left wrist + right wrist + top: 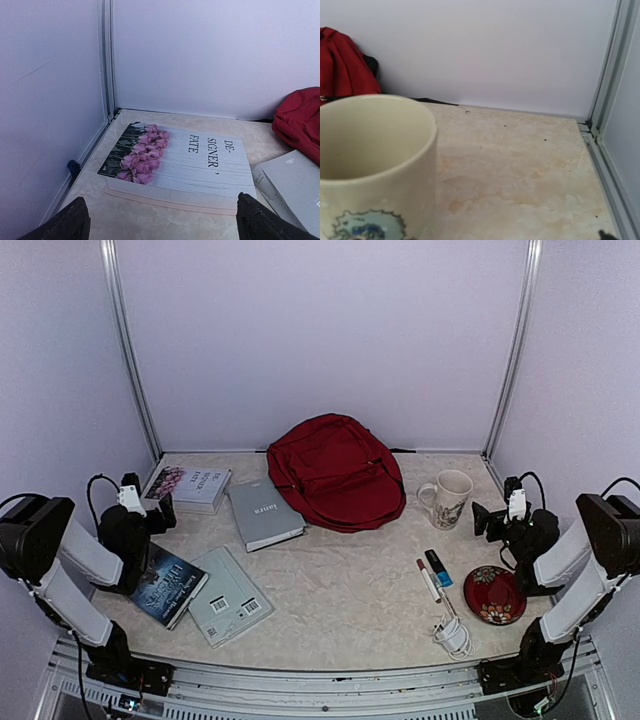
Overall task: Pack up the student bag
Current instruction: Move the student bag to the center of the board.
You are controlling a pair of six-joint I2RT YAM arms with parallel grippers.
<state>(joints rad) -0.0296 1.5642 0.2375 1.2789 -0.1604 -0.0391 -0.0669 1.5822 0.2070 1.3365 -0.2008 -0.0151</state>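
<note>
The student bag (335, 472), a dark-red backpack, lies zipped shut at the back middle of the table. It also shows at the right edge of the left wrist view (302, 120) and the left edge of the right wrist view (340, 65). My left gripper (160, 512) is open and empty, low over the table just in front of a white book with pink roses (185, 160). My right gripper (487, 520) is open and empty, right of a cream mug (370, 165), which stands close before it.
A grey book (263, 512) lies left of the bag. A dark blue book (168, 585) and a pale book (230, 595) lie front left. Two markers (432, 575), a red plate (494, 594) and a white cable (453, 635) lie front right. Walls enclose three sides.
</note>
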